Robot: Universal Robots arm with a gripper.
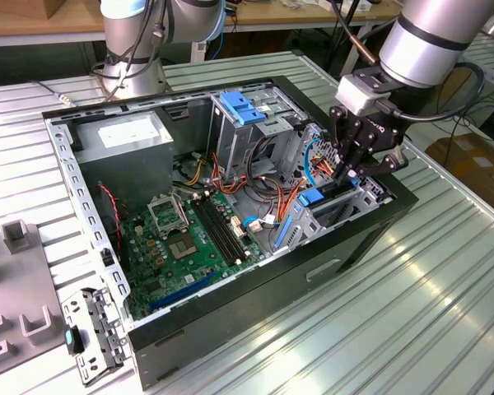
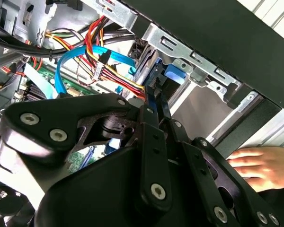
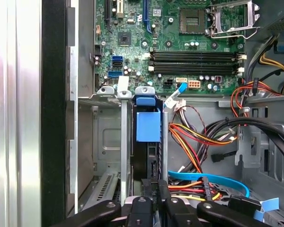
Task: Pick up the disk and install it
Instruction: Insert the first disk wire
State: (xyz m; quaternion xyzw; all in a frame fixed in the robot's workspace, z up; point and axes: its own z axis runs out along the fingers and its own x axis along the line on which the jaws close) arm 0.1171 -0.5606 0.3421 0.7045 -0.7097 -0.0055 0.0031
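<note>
Where claw [image 3: 154,191] hides disk [image 3: 148,126], hand [image 2: 260,166] beside

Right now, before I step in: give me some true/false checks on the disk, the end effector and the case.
1. The end effector is at the drive cage. True.
2. The disk lies flat on the table. False: it stands edge-on in a slot of the drive cage.
3. The case is open, with the motherboard exposed. True.
4. A hand rests on the motherboard. False: it is outside the case, by its outer wall.
5. The power supply sits outside the case. False: it is inside, in a corner.
</note>
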